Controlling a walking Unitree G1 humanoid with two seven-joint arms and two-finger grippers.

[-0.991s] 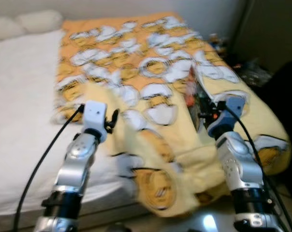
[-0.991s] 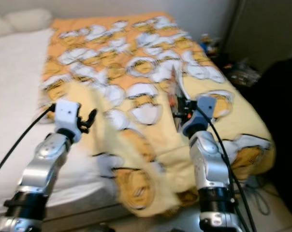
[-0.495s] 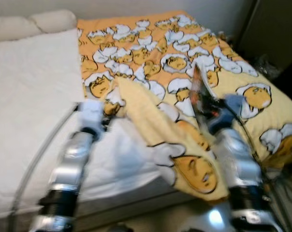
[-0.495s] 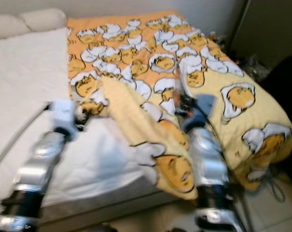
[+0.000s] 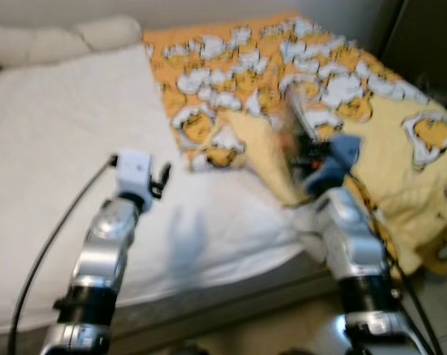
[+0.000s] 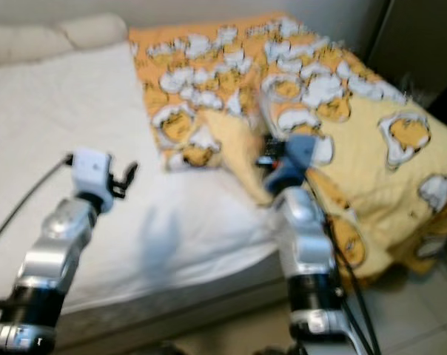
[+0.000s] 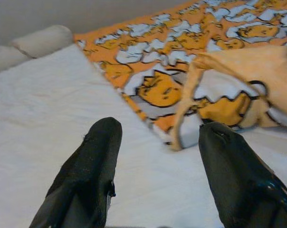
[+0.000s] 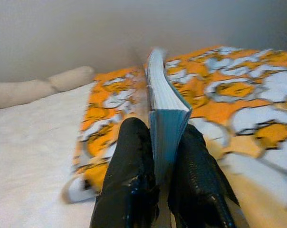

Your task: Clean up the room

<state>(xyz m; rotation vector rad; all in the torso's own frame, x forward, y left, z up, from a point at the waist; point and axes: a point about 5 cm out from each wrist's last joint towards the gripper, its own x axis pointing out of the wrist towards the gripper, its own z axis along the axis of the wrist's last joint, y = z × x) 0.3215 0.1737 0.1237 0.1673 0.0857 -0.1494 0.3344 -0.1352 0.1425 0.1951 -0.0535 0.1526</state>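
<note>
Bed [image 5: 53, 133]: white sheet bare where the blanket [image 5: 371, 111] lies folded aside.
Right end effector [image 8: 162, 156]: clamped on book [image 8: 165, 109], lifting it away.
Left end effector [image 7: 157, 156]: fingers apart, free to help.

One blanket [image 5: 371, 96], one book [image 8: 165, 114], two pillows [image 5: 61, 41], one bed [image 5: 68, 133].

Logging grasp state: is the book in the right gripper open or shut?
Shut: the book stands on edge, pages together, clamped between the right gripper fingers.

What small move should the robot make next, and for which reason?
Probably carry the book off the bed to a proper place: the right claw is shut on it above the yellow blanket, and the left claw is open above the white sheet.
</note>
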